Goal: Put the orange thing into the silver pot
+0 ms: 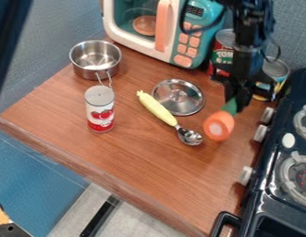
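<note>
Orange with a green top, the toy vegetable (218, 126) hangs gripped by its green end in the black gripper (233, 103), right of the spoon (190, 136). The silver pot (85, 71) sits upright near the counter's far-left edge.

Open wood (143, 67) between microwave (161, 30) and lid (180, 98), spoon (161, 112) beside lid, can (100, 110) near pot (92, 71)

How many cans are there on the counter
3: a white-and-red can in front of the silver pot, a red can beside the teal toy microwave, and a yellow-and-blue can behind the black arm, which may hide others.
</note>
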`<state>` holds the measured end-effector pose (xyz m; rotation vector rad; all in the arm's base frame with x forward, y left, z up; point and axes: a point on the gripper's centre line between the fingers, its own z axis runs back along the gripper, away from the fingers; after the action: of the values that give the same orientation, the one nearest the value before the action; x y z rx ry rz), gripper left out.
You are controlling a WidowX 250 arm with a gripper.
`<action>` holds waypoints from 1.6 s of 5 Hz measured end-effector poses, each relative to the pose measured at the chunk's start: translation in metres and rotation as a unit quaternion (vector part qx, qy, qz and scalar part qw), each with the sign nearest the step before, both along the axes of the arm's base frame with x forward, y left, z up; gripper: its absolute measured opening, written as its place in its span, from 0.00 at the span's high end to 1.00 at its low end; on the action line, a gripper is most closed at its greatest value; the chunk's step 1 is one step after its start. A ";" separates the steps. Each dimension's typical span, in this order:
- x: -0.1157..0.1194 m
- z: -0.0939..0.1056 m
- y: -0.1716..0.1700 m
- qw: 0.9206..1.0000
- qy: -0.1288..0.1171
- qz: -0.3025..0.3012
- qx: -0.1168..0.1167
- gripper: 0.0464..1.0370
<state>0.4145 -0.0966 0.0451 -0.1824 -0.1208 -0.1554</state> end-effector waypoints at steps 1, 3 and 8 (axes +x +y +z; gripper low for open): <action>-0.004 0.028 0.018 0.999 -0.028 -0.027 -0.008 0.95; -0.030 0.089 0.100 0.999 -0.037 -0.005 0.020 0.95; -0.002 0.074 0.284 0.985 -0.087 0.112 0.096 0.95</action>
<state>0.4126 0.1878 0.1186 0.0376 -0.2969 0.0427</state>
